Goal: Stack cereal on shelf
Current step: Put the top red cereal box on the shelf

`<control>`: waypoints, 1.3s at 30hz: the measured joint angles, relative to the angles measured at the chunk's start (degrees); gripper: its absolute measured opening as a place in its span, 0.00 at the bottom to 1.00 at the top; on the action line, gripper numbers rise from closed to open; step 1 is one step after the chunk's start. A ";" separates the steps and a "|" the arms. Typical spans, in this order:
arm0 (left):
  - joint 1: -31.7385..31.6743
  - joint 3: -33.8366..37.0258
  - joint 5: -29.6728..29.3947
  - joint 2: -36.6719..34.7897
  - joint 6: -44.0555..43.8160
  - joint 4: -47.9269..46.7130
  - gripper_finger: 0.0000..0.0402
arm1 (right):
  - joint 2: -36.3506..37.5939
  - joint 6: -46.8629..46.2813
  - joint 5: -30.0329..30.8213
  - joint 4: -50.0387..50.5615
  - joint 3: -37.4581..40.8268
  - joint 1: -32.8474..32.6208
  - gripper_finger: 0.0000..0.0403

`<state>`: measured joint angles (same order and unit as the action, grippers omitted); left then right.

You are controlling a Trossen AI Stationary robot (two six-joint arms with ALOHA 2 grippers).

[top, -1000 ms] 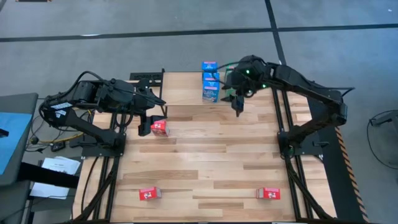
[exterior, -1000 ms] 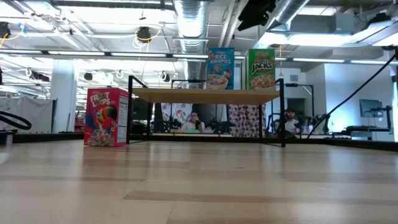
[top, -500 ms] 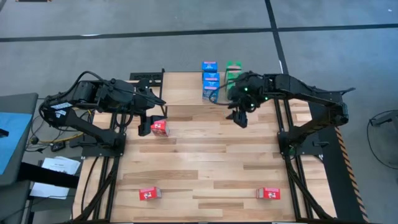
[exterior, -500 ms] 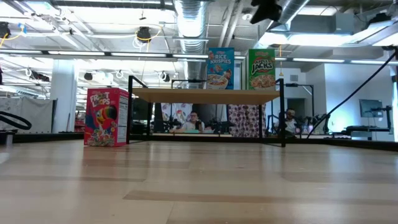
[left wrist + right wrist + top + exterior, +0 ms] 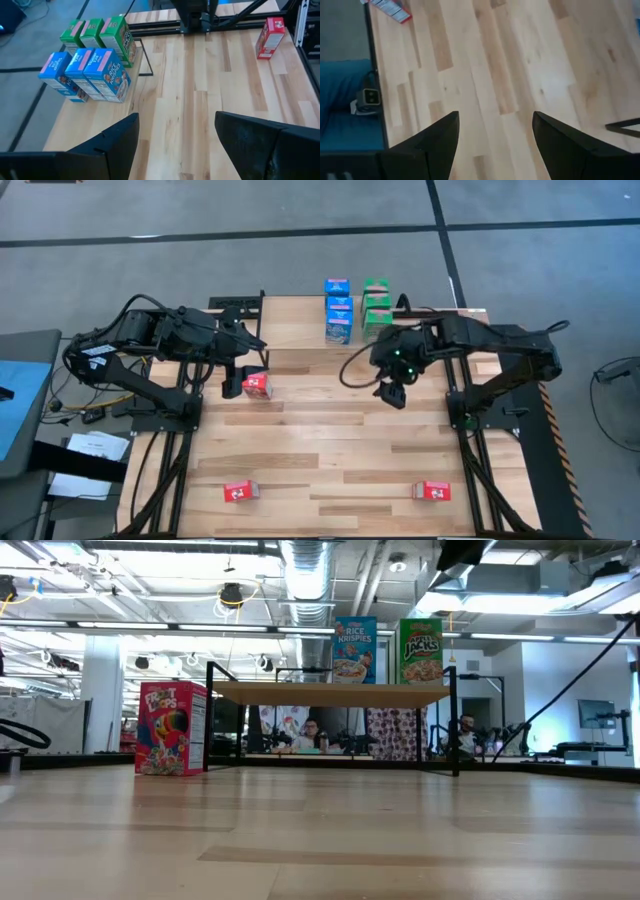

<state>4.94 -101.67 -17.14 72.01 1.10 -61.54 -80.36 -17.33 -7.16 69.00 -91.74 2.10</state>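
the small low shelf with a light wood top on black legs (image 5: 330, 693) carries three blue cardboard cereal boxes (image 5: 338, 311) beside three green ones (image 5: 376, 305); the right gripper (image 5: 392, 394) hovers before the shelf, fingers wide apart, empty; the left gripper (image 5: 232, 383), parted and empty, sits beside a red cereal box (image 5: 256, 385) left of the shelf; two more red boxes (image 5: 238, 492) (image 5: 432, 491) lie well apart from the shelf.

Two ppl (image 5: 312, 733) seated behind table (image 5: 330, 440), probably.
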 joint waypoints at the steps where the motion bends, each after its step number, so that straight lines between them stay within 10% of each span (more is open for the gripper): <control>1: 0.01 0.00 -0.08 0.00 0.79 0.04 0.62 | 0.00 -0.68 0.02 0.04 0.00 -0.65 0.69; 17: -1.18 0.00 -4.09 0.00 -8.25 0.76 0.62 | 0.00 -9.69 1.46 0.93 0.00 -9.84 0.69; 39: -2.15 0.00 5.82 0.37 -5.59 -8.43 0.62 | -0.04 -10.88 4.76 2.84 0.00 -16.80 0.69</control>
<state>2.79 -101.67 -11.32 72.38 -4.49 -69.97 -80.40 -28.21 -2.39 71.83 -91.74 -14.70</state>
